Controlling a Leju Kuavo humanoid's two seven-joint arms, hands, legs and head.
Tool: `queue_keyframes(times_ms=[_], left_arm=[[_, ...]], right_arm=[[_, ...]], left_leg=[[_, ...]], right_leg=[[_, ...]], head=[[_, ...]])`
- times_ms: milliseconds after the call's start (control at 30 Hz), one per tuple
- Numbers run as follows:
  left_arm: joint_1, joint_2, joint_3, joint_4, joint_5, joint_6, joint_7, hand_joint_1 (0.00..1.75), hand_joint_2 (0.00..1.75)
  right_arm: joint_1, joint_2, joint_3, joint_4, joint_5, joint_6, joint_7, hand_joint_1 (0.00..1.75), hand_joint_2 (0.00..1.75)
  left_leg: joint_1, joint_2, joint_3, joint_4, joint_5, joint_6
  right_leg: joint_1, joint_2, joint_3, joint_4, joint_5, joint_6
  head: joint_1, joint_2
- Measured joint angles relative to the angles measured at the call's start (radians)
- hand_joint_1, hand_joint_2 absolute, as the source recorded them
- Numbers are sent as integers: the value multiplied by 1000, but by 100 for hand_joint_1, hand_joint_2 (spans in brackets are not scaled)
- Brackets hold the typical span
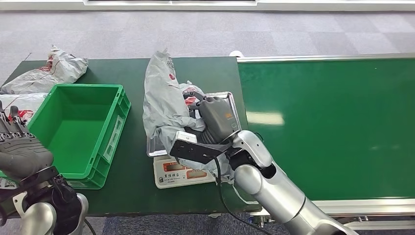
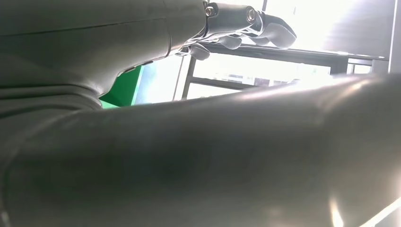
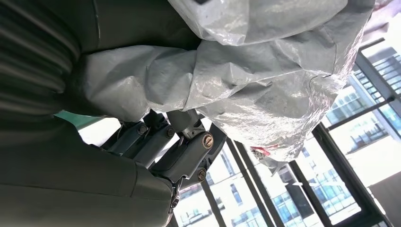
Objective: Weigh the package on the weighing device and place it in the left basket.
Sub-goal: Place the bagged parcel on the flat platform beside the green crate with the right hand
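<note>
While right hand point(image 1: 208, 115) grips the crumpled grey plastic mailer package point(image 1: 164, 98) on the white steel-pan scale point(image 1: 169, 171), it looks light, floppy, slippery; grab bunched middle. Left hand point(image 1: 19, 147) empty, fingers apart.

The package point(image 1: 164, 100) lies on the scale point(image 1: 183, 171), right of the basket point(image 1: 78, 129); more bags point(image 1: 46, 73) lie behind the basket.
</note>
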Motion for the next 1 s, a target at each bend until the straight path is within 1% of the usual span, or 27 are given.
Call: queue_keyframes(times_ms=[167,333,467,500,600,633,667,800,900,1000], left_arm=[[0,-4,-3,0,-14,0,12,0,0],[1,-8,-3,-4,-27,-1,20,0,0],[1,-9,-3,-6,-31,-1,25,0,0],[1,-9,-3,-6,-31,-1,25,0,0],[1,-10,-3,-6,-33,-1,27,0,0],[2,-11,-3,-7,-34,-2,30,0,0],[2,-11,-3,-8,-37,-3,33,0,0],[1,-14,-3,-8,-50,-5,44,0,0],[1,-15,-3,-8,-56,-6,49,0,0],[2,-17,-3,-8,-64,-10,53,0,0]], right_arm=[[13,14,-7,10,27,29,-5,175,175],[16,19,-7,34,96,48,71,175,175],[21,21,-7,46,111,46,89,175,175],[22,21,-7,49,112,46,91,166,175],[24,22,-7,54,121,42,99,35,175],[24,22,-7,55,136,40,113,0,175],[24,22,-7,58,156,38,132,0,175],[24,22,-11,69,257,36,198,0,0],[25,22,-13,74,343,37,230,0,0],[27,22,-15,75,401,46,244,0,0]], left_leg=[[0,0,0,0,0,0],[0,0,0,0,0,0],[0,0,0,0,0,0],[0,0,0,0,0,0],[0,0,0,0,0,0],[0,0,0,0,0,0],[0,0,0,0,0,0],[0,0,0,0,0,0],[0,0,0,0,0,0],[0,0,0,0,0,0]], right_leg=[[0,0,0,0,0,0],[1,0,0,0,0,0],[1,0,0,0,0,0],[1,0,0,0,0,0],[1,0,0,0,0,0],[1,0,0,0,0,0],[1,0,0,0,0,0],[1,0,0,0,0,0],[1,0,0,0,0,0],[1,0,0,0,0,0]], head=[[0,0],[0,0],[0,0],[0,0],[0,0],[0,0],[0,0],[0,0],[0,0],[0,0]])
